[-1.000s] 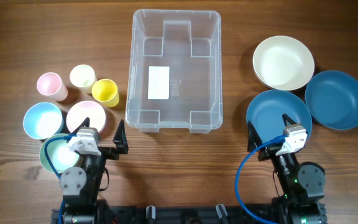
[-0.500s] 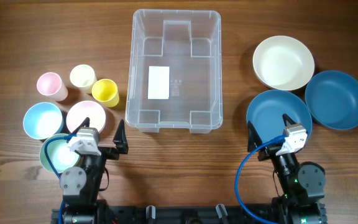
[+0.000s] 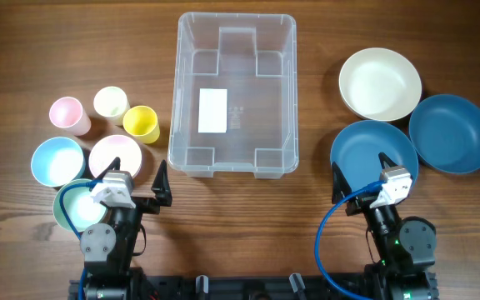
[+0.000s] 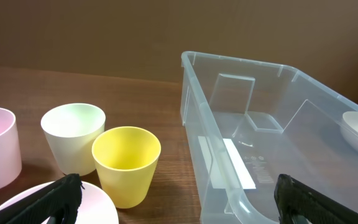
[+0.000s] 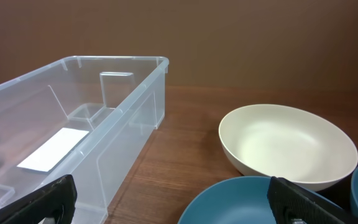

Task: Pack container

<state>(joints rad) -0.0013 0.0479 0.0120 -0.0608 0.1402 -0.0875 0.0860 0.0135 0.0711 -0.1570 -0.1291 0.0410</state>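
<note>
The container [image 3: 257, 117] stands empty at the middle of the table [image 3: 23, 50], with cups [image 3: 141, 123] to its left and bowls [image 3: 379, 83] to its right; nothing is packed. The left hand [image 3: 138, 171] and right hand [image 3: 357, 167] are both spread wide and hold nothing. Risk: the dishes stand crowded or touching, so a finger reaching for one may knock its neighbour, or a shallow rim may slip.

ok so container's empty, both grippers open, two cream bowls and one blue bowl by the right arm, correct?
No: by the right arm sit one cream bowl and two blue ones, the near blue bowl and the outer blue bowl, as the overhead view shows. The container is empty; left gripper and right gripper are open.
</note>
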